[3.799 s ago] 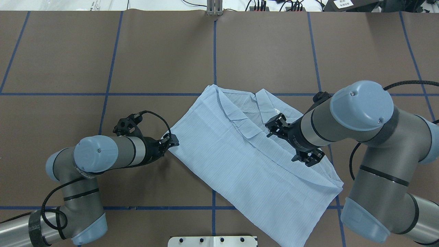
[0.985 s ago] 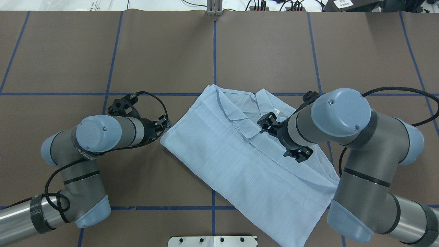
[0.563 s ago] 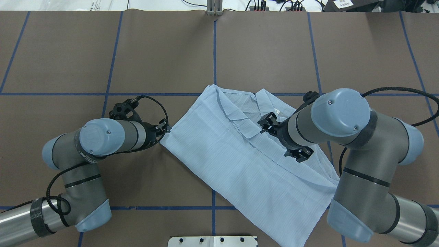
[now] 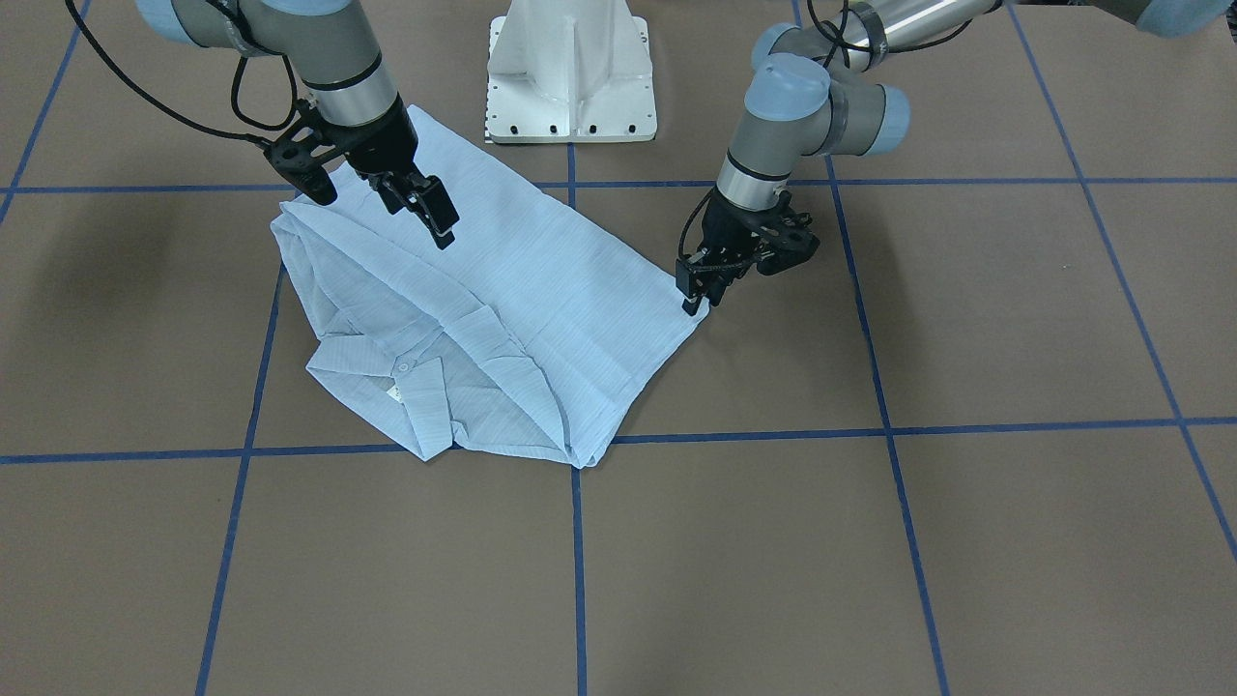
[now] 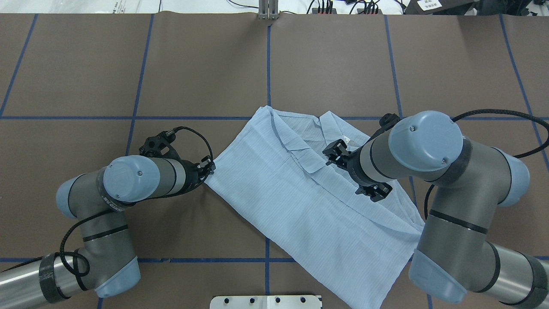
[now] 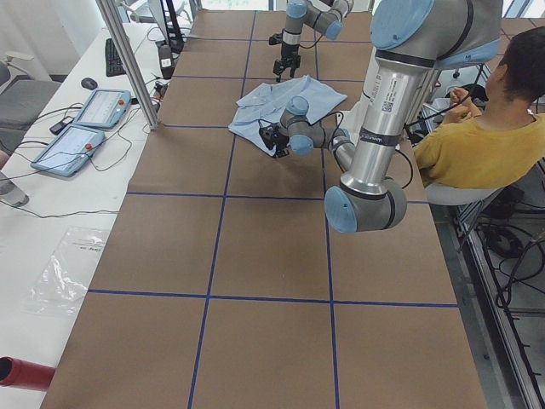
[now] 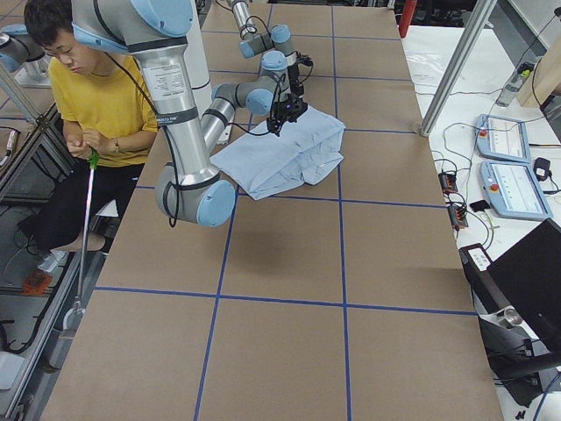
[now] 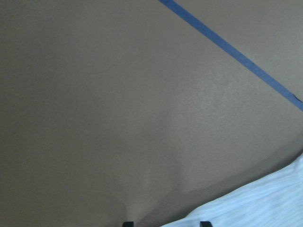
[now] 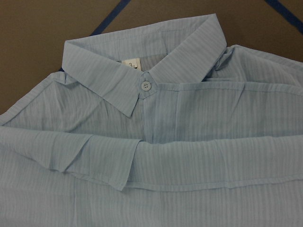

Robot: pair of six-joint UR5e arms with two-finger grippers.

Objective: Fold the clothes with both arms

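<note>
Light blue striped shirt (image 5: 300, 201) on brown worktop (image 5: 193, 64), left fingers (image 4: 693, 295) apart at its corner, right fingers (image 4: 440, 220) above it, wide apart

There is one shirt (image 5: 300, 201), at the centre of one surface (image 5: 85, 64).

There are two arms. The left arm (image 5: 128, 184) is at the lower left of the overhead view and the right arm (image 5: 429, 146) is at its right.

There are two tools, one per arm. In the front view, the left tool (image 4: 698, 302) is right of centre and the right tool (image 4: 443, 230) is at the upper left.

One white base (image 4: 570, 68) stands at top centre.

On the shirt, one collar button (image 9: 146, 85) and one neck label (image 9: 130, 64) show.

One seated person (image 7: 96, 96) is at the upper left of the right-side view, and two control pendants (image 7: 504, 140) are near its right edge.
</note>
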